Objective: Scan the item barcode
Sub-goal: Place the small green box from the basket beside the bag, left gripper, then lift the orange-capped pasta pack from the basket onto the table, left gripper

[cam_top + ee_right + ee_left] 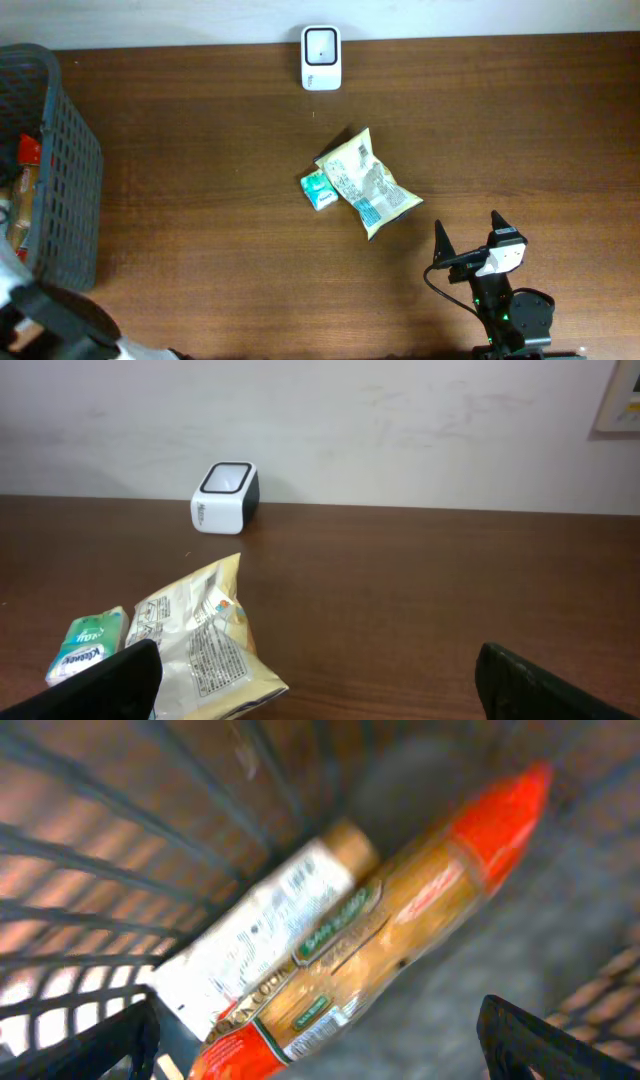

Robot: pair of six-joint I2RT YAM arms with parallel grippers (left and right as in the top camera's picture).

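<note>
The left tool (pixel 318 1018) is hanging wide open and empty over the red-ended package (pixel 420 910) in the basket (pixel 75 170); the right tool (pixel 318 656), equally open and empty, is facing the snack bag (pixel 205 645).

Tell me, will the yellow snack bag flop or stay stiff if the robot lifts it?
Probably floppy: the snack bag looks creased and puffy, so it would likely sag and crinkle. Thin film suggests it is light. Its glossy wrapper might slip, and pushing it could nudge the green tissue pack beside it.
</note>
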